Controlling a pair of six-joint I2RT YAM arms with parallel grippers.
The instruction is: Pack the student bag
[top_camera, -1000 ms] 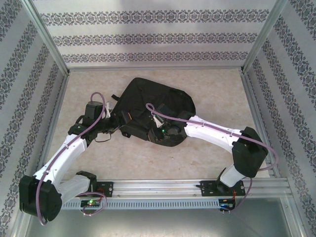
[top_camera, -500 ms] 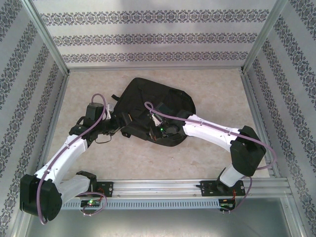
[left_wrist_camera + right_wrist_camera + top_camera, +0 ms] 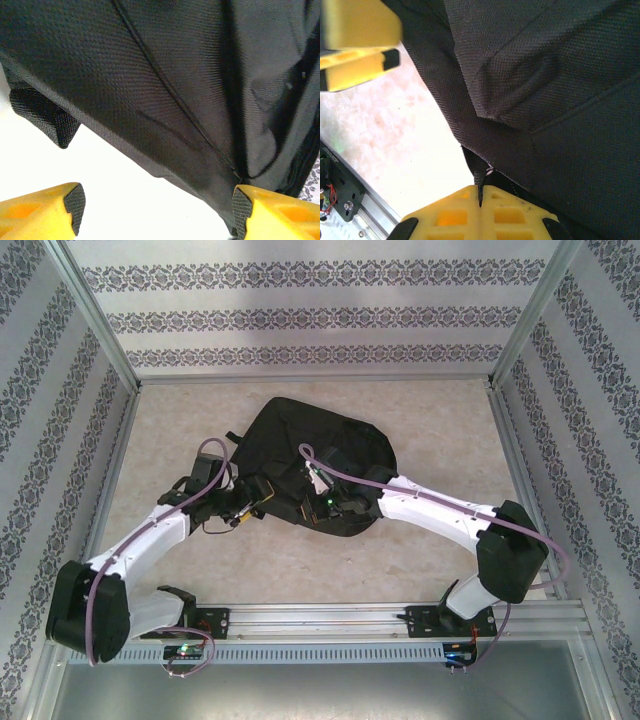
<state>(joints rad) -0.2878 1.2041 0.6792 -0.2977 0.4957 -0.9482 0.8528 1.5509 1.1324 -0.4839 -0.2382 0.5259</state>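
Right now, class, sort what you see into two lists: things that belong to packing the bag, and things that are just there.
Belongs to the job: student bag; right gripper, jaws shut on a thin bit of the bag's edge; left gripper, jaws open at the bag's edge.
Just there: table under the bag; patterned walls; metal rail at the near edge.

No words, brands or numbers can be read. The large black soft fabric backpack (image 3: 320, 435) shows plain weave; the small dark circuit board (image 3: 339, 186) may carry print, too blurred to tell.
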